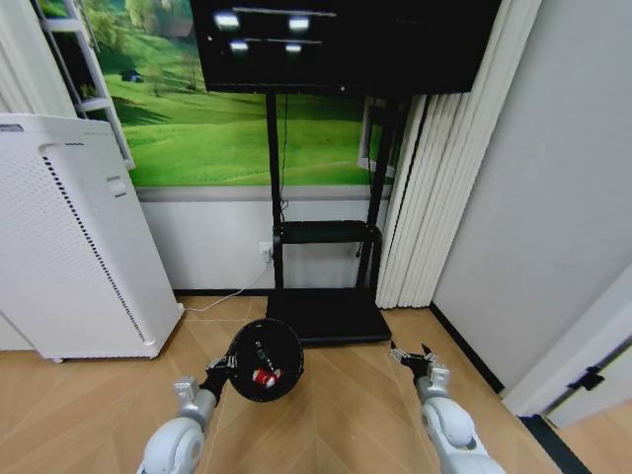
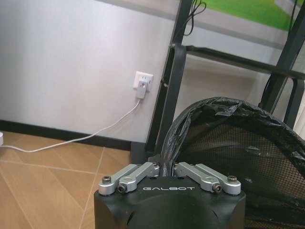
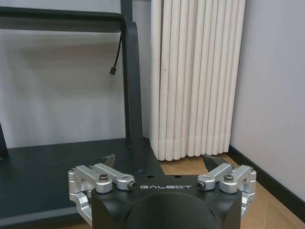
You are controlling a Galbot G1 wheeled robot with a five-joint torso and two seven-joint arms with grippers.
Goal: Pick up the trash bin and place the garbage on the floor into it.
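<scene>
The trash bin (image 1: 265, 360), black, round and lined with a black bag, hangs just above the wooden floor in the head view. My left gripper (image 1: 223, 371) is shut on its left rim. In the left wrist view the same gripper (image 2: 165, 167) pinches the bag-covered rim of the mesh bin (image 2: 228, 143). Garbage lies inside the bin: a dark green bottle (image 1: 262, 349) and a red-and-white piece (image 1: 265, 375). To the bin's right, low over the floor, my right gripper (image 1: 413, 356) is open and holds nothing. In the right wrist view, that gripper (image 3: 159, 163) has its fingers spread wide.
A tall white perforated appliance (image 1: 69, 237) stands at the left. The black TV stand base (image 1: 326, 316) lies straight ahead under the screen (image 1: 346, 44). White curtain folds (image 1: 434, 197) and a grey wall close the right. A white cable runs from a wall socket (image 2: 143, 81).
</scene>
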